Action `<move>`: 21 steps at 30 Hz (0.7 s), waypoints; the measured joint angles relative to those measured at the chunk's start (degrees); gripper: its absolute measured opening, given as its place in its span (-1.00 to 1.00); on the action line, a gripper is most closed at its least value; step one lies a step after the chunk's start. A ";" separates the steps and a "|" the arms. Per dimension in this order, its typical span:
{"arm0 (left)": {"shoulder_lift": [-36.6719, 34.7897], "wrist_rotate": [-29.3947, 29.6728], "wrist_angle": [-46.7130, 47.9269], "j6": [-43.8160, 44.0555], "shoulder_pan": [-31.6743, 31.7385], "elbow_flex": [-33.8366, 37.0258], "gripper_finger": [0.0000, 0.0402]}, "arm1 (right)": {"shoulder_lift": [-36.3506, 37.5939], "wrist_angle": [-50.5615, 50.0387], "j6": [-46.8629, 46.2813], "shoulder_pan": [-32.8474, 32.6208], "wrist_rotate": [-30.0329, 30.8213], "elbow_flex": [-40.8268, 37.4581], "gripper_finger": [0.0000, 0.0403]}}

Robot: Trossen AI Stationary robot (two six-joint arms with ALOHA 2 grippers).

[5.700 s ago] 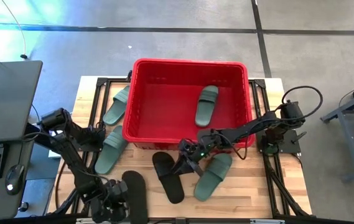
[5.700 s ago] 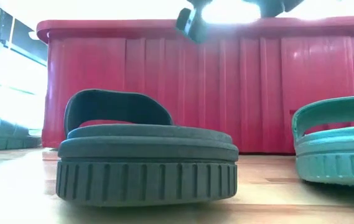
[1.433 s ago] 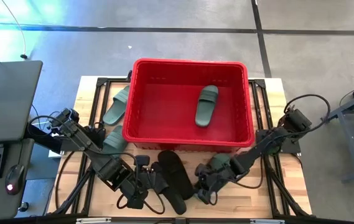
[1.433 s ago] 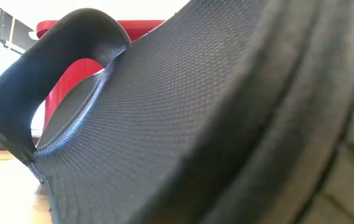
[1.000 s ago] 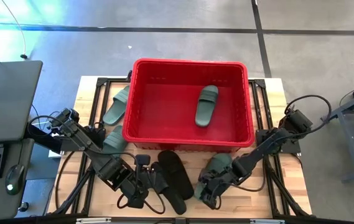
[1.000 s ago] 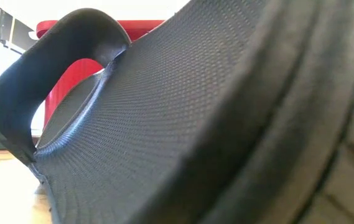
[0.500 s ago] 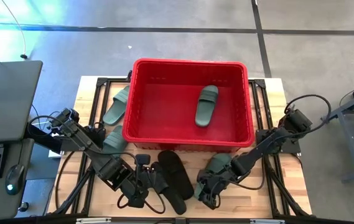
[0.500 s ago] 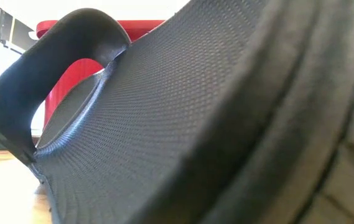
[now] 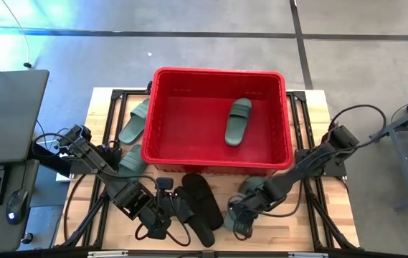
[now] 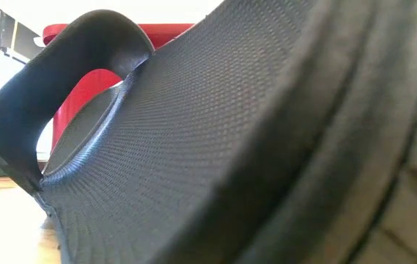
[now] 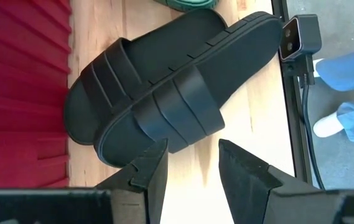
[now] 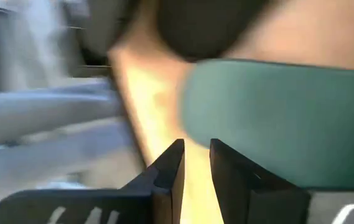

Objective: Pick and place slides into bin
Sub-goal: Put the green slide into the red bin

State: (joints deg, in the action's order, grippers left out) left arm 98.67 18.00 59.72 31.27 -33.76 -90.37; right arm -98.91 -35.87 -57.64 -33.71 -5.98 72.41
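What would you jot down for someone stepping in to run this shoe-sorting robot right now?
Left gripper: open, just short of the stacked black slides in front of the bin.
Right gripper: open, at the green slide beside them, nothing held.
Done: one green slide in the bin.
Left: the two black ones, the right gripper's green one, and two green slides left of the bin.

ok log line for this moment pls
left hand: open, at black slides | right hand: open, by green slide | bin: one green slide inside
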 joint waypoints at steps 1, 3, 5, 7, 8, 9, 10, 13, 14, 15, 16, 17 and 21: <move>0.00 0.02 0.01 0.00 0.00 0.00 -0.37 | 0.00 -5.73 0.92 -0.02 2.45 2.80 -0.70; 0.00 0.35 0.02 -0.02 0.00 0.00 -0.37 | 0.00 -12.67 2.11 -0.04 7.49 7.73 -0.72; 0.00 0.87 0.02 -0.03 0.00 0.00 -0.37 | 0.02 -15.50 3.85 -0.24 10.44 11.04 -0.74; 0.00 0.96 0.02 -0.04 0.00 0.00 -0.37 | -0.29 -15.49 5.87 -0.42 11.56 12.77 -0.73; 0.00 1.01 0.02 -0.04 0.00 0.00 -0.37 | -0.60 -15.28 6.84 -0.46 11.51 13.26 -0.72; 0.00 1.05 0.02 -0.04 0.00 0.00 -0.37 | -1.05 -15.50 7.81 -0.46 10.82 13.54 -0.70; 0.00 1.05 0.02 -0.05 0.00 0.00 -0.37 | -1.51 -16.06 8.77 -0.44 9.45 13.59 -0.67; 0.00 1.05 0.02 -0.17 0.00 0.00 -0.37 | -2.71 -19.17 9.97 -0.44 8.89 13.56 -0.56; 0.00 1.05 0.07 -0.17 0.00 0.00 -0.37 | -3.10 -20.58 9.63 -0.44 9.37 13.56 -0.52; 0.00 1.05 0.14 -0.17 0.00 0.00 -0.37 | -3.55 -22.17 8.92 -0.44 9.57 13.56 -0.47; 0.00 1.05 0.23 -0.17 0.00 0.00 -0.37 | -4.05 -23.65 8.47 -0.43 9.71 13.56 -0.42; 0.00 1.06 0.33 -0.17 0.00 0.00 -0.37 | -4.75 -25.04 8.12 -0.39 10.03 13.56 -0.38; 0.00 1.09 0.35 -0.17 0.00 0.00 -0.37 | -7.65 -28.39 5.25 -0.37 13.88 13.56 -0.21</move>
State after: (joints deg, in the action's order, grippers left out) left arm 98.67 19.09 60.07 31.09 -33.76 -90.37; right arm -106.56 -64.26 -52.39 -34.09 7.90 85.97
